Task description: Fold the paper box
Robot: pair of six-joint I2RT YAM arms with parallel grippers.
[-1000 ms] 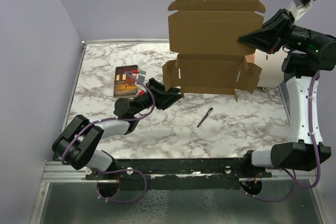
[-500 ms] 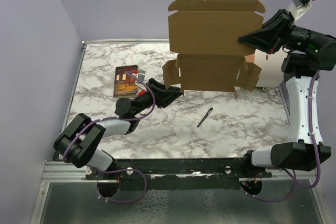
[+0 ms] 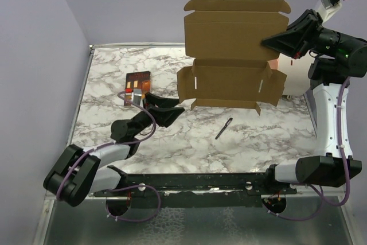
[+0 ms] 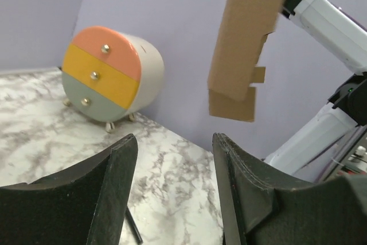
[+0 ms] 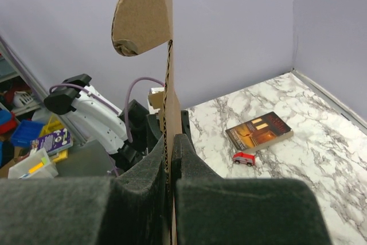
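Observation:
The paper box (image 3: 232, 50), a flat brown die-cut cardboard sheet with flaps, hangs upright in the air above the far side of the table. My right gripper (image 3: 269, 43) is shut on its right edge. The right wrist view shows the sheet edge-on (image 5: 166, 55), pinched between the right gripper (image 5: 170, 159) fingers. My left gripper (image 3: 174, 107) is open and empty, well above the table, below and to the left of the box's lower left flap and apart from it. From the left gripper (image 4: 175, 182), the box (image 4: 241, 38) hangs up ahead.
A dark book (image 3: 137, 81) lies at the table's back left, with a small red toy car (image 5: 243, 158) beside it. A black pen (image 3: 223, 128) lies mid-table. A cream round drawer unit (image 4: 109, 73) stands at the back right, near the purple walls.
My left arm has drawn back toward the near left, away from the box's lower left flap, and its jaws stand a little wider. The box and right arm have not moved.

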